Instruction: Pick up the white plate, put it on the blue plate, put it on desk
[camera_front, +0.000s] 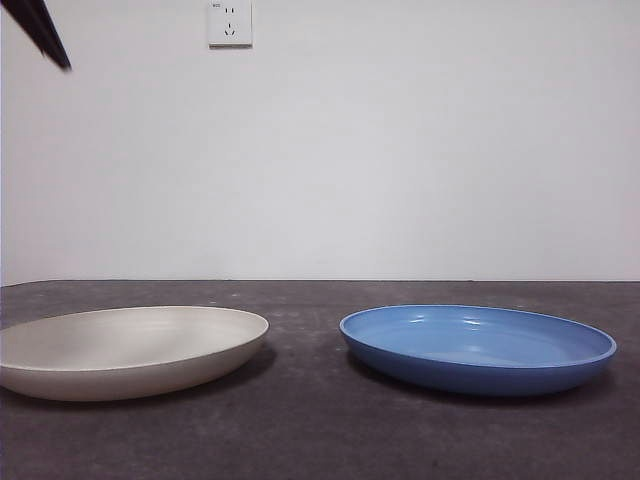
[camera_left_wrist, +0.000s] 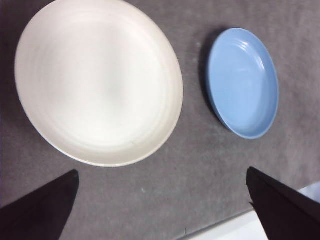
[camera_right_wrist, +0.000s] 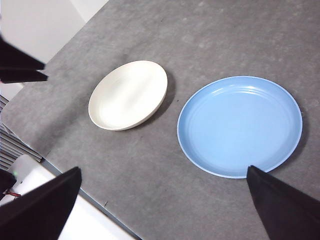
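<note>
In the front view, a wide, shallow, cream-white matte plate (camera_front: 125, 350) rests flat on the left of a broad, dark grey-brown, mottled desk (camera_front: 310, 430), and a wide, shallow, glossy medium-blue plate (camera_front: 478, 347) rests flat on the right, the two set apart with bare desk between them. Behind them stands a plain white wall with a white wall socket (camera_front: 229, 22) high up, and a black arm tip (camera_front: 40, 30) shows at the top left corner. In the left wrist view, the left pincer (camera_left_wrist: 162, 202) hangs above the desk (camera_left_wrist: 200, 165) with its two black jaws wide apart and holding nothing; the white plate (camera_left_wrist: 99, 82) lies large below it, with the blue plate (camera_left_wrist: 243, 82) beside it, not touching. In the right wrist view, the right pincer (camera_right_wrist: 162, 202) likewise hangs with jaws spread and empty above the desk (camera_right_wrist: 225, 35); the blue plate (camera_right_wrist: 240, 126) lies nearest it, the white plate (camera_right_wrist: 128, 95) farther off, near the desk's edge.
</note>
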